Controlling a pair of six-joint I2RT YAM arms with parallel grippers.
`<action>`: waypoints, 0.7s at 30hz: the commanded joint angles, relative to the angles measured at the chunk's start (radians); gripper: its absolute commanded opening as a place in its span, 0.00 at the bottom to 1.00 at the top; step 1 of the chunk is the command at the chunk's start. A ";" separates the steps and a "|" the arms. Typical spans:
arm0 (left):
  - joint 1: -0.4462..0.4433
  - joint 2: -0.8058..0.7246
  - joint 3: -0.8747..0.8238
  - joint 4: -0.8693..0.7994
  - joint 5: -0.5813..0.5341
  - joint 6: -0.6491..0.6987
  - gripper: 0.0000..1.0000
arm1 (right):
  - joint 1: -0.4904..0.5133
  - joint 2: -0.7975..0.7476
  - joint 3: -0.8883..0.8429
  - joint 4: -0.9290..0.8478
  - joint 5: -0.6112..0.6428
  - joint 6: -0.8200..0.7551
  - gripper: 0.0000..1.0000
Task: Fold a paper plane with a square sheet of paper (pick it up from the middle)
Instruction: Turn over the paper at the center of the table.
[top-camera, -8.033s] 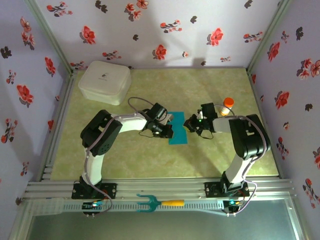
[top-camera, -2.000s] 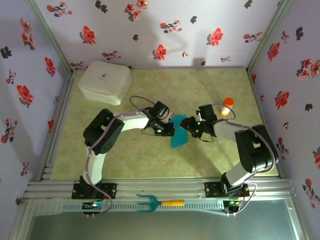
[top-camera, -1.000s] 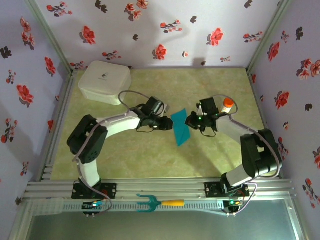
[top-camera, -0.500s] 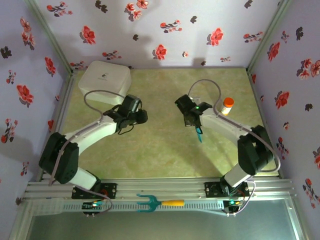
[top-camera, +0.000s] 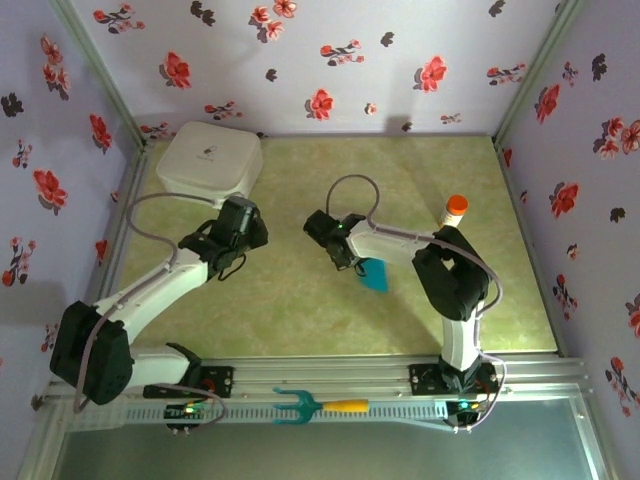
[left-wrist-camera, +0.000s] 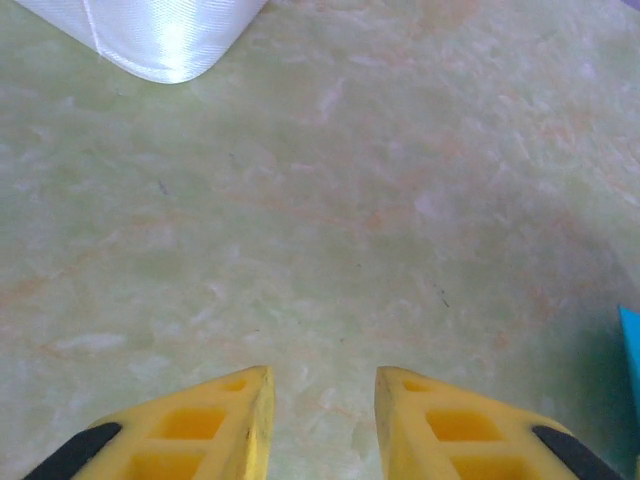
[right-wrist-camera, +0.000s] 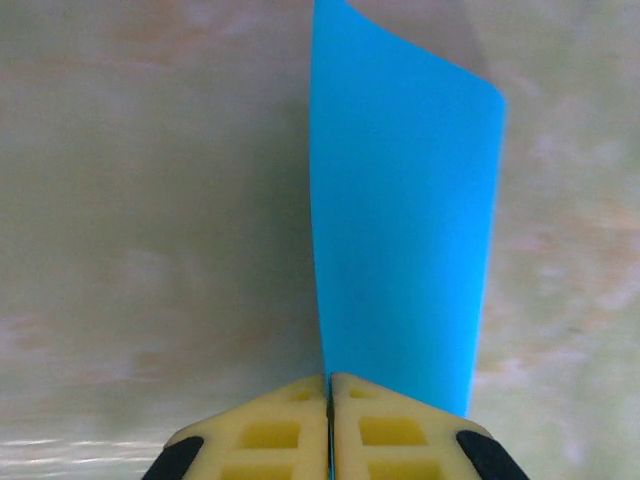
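The teal-blue sheet of paper (right-wrist-camera: 400, 220) stands up from between my right gripper's (right-wrist-camera: 330, 385) shut yellow fingers, with its far corner curled over. From above it is a small teal shape (top-camera: 376, 276) near the table's middle, just right of the right gripper (top-camera: 350, 262). The left gripper (left-wrist-camera: 320, 385) is open over bare table with nothing between its fingers. It sits well left of the paper (left-wrist-camera: 630, 350), whose edge shows at the far right of the left wrist view. In the top view the left gripper (top-camera: 245, 235) is near the white box.
A white lidded box (top-camera: 210, 163) stands at the back left, its corner (left-wrist-camera: 150, 40) ahead of the left gripper. An orange-capped bottle (top-camera: 455, 208) stands at the right. A teal fork tool with a yellow handle (top-camera: 300, 405) lies on the front rail.
The left gripper let go of the paper and drew back to the left, open. The right gripper, still shut on the paper, turned near the table's middle.
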 joint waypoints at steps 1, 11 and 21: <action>0.007 -0.005 -0.011 -0.015 -0.031 -0.023 0.33 | 0.004 -0.008 0.031 0.067 -0.205 -0.002 0.16; 0.007 0.110 0.021 0.080 0.194 0.021 0.33 | -0.225 -0.349 -0.320 0.389 -0.670 0.121 0.48; -0.056 0.335 0.125 0.184 0.470 0.026 0.27 | -0.487 -0.498 -0.667 0.626 -1.028 0.267 0.04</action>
